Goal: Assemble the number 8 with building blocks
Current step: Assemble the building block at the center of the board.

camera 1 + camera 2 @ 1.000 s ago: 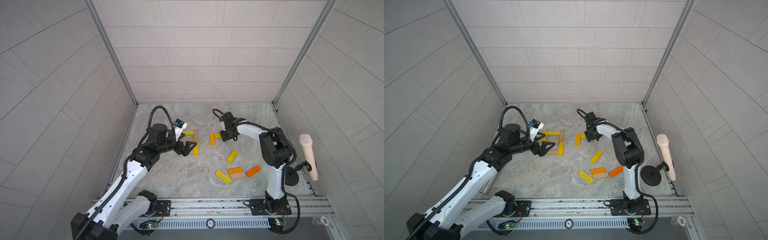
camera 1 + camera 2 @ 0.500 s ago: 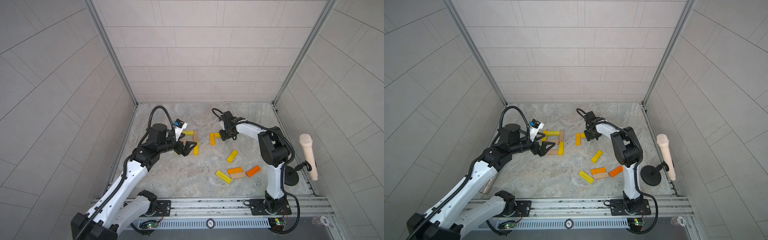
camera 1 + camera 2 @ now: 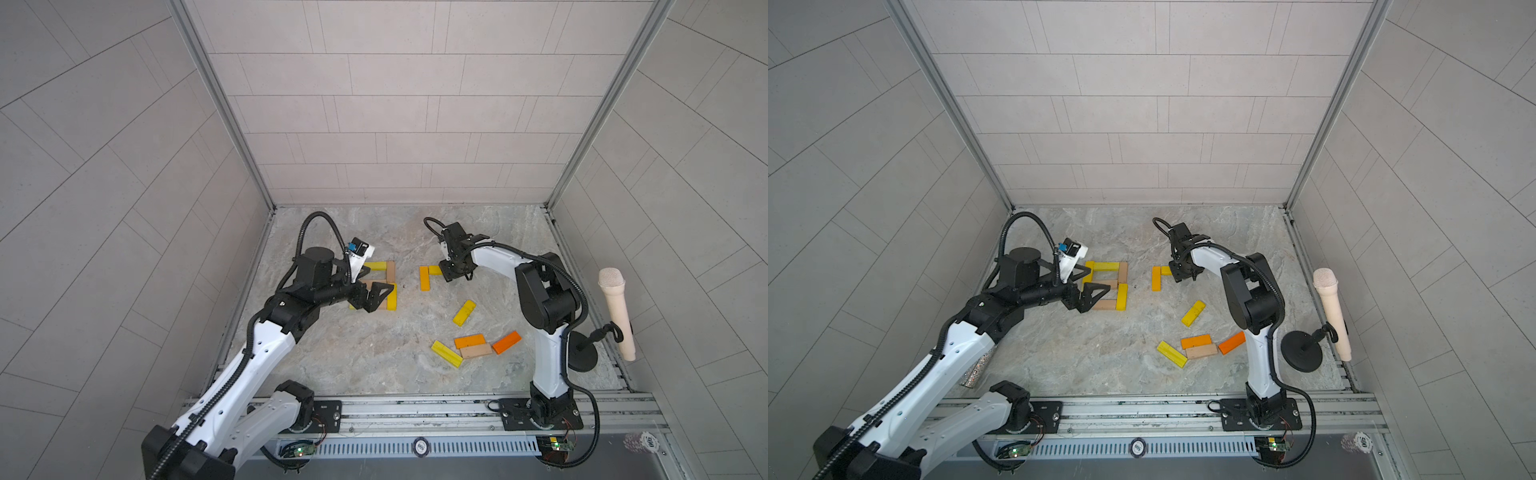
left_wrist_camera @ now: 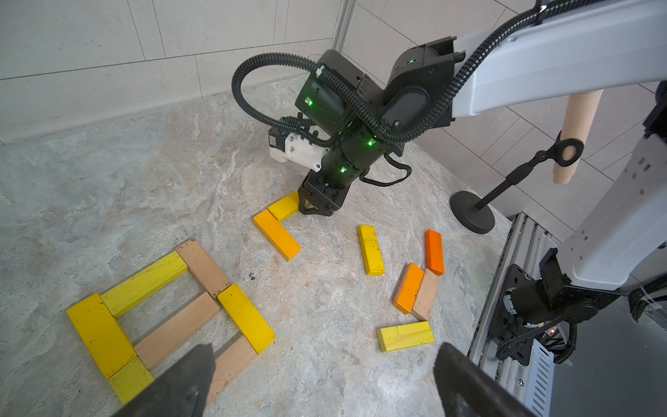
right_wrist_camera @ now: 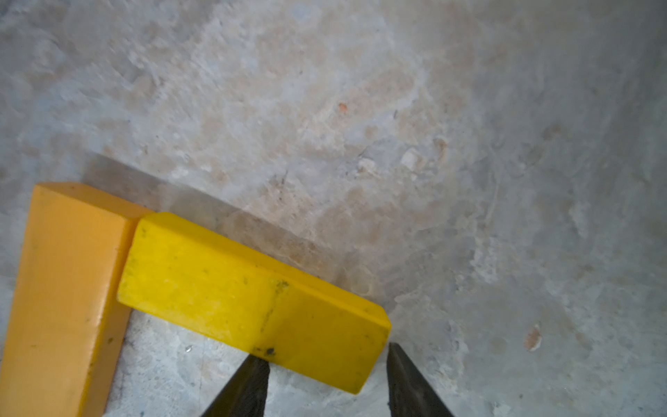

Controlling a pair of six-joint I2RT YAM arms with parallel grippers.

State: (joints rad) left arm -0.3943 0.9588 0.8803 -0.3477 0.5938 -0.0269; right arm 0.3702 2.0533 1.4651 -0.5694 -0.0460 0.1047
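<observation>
The number 8 [image 4: 177, 328] lies flat on the stone floor as two stacked loops of several yellow and tan building blocks; in both top views it sits left of centre [image 3: 376, 266] [image 3: 1106, 266]. My left gripper [image 4: 325, 355] hovers over its lower part, open and empty [image 3: 376, 282] [image 3: 1096, 281]. My right gripper [image 5: 328, 355] is down at the floor, its fingertips open around one corner at one end of a yellow block [image 5: 252, 289]. That block's other end butts an orange block [image 5: 68, 289], making an L [image 3: 424, 278].
Loose blocks lie at the front right: a yellow one [image 3: 464, 312], then an orange [image 3: 469, 340], tan [image 3: 476, 351], yellow [image 3: 446, 354] and orange [image 3: 506, 342] cluster. A beige microphone [image 3: 617, 316] on a black stand [image 3: 582, 357] is by the right wall. A glittery microphone [image 3: 978, 370] lies under my left arm.
Almost nothing: the right arm has shifted very slightly at the yellow block, and no block has visibly moved. The left arm is still.
</observation>
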